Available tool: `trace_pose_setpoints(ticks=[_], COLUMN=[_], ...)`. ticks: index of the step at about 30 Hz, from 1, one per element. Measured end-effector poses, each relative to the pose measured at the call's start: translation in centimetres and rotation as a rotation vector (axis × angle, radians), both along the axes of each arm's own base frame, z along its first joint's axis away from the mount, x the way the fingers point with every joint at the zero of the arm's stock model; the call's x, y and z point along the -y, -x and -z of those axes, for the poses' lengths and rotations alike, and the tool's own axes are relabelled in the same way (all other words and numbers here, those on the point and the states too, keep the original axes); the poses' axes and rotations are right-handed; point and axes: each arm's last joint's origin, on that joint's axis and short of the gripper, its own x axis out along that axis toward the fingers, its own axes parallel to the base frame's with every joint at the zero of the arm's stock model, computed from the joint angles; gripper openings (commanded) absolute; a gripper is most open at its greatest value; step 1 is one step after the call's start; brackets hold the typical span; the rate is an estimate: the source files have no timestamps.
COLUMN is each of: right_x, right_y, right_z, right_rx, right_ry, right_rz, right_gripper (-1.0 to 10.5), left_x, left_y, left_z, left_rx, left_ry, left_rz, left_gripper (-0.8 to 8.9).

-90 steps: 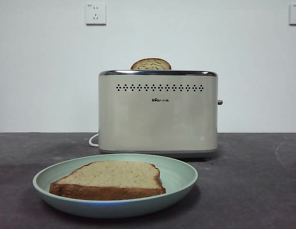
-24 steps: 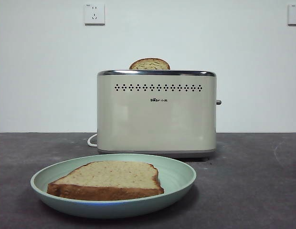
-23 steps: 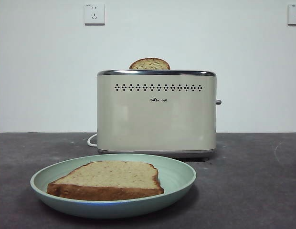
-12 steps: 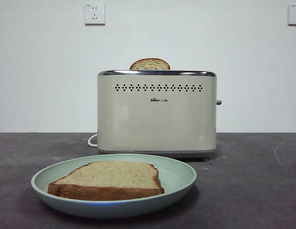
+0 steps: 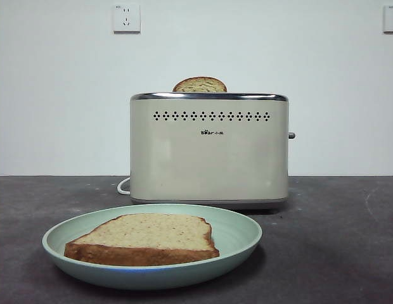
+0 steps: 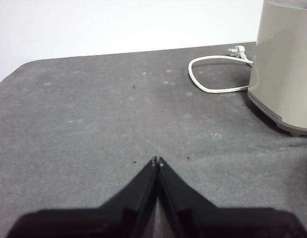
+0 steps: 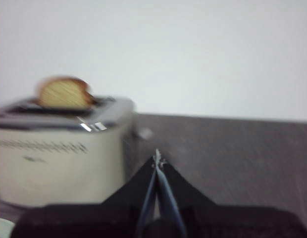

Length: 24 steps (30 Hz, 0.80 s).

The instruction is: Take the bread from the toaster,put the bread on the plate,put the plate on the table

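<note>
Resting spot of the bread: the bread (image 5: 146, 235) is seen lying flat in the plate (image 5: 238, 235), inside the rim.
Plate: it is set on the table (image 5: 336, 240), just in front of the toaster (image 5: 209, 149).
Toaster: a smaller round-topped slice (image 5: 199, 85) is seen poking up from the slot on top.
Left gripper: the left gripper (image 6: 157, 161) is held low over bare table beside the toaster, jaws pressed together, nothing is held or touched.
Right gripper: the right gripper (image 7: 156, 159) is held higher, off to the toaster's side, jaws closed tight, nothing is held; its picture is blurred.
Cord: a white cord (image 6: 213, 74) is looped on the table at the toaster's side.
Open room: wide bare table is seen on both sides of the plate and toaster; the table's rounded corner is seen in the left wrist view.
Change from before: almost nothing is changed; plate, bread and toaster are seen in nearly the same spots as a few seconds ago.
</note>
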Motion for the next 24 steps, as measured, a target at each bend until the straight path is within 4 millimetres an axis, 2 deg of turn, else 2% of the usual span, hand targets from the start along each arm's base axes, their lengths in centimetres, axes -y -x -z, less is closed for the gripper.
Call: trace_pose_setpoints(ticks=[3,8,11,18,24], right_x=[0.1,0.1,0.0,0.1,0.1], right_y=[-0.2,-0.1,-0.3,-0.2,-0.2], right_z=[2.4,4.8,6.0,7.1,7.1], right_rx=[-0.008,-0.002,-0.060,-0.181,-0.187], right_ry=[-0.007,-0.012,-0.013,-0.010,-0.038], right_rz=[0.026,0.026,0.026,0.031,0.033], right_gripper=[0.0,0.0,0.0,0.0,0.0], left_x=[0.0,0.0,0.0,0.0,0.0], left_y=[0.0,0.0,0.0,0.0,0.0], left_z=[0.0,0.0,0.0,0.0,0.0], left_rx=[0.000,0.000,0.000,0.000,0.000], left_ry=[0.000,0.000,0.000,0.000,0.000], left_rz=[0.000,0.000,0.000,-0.003,-0.003], left_gripper=[-0.04,-0.04,-0.04,-0.04,-0.04])
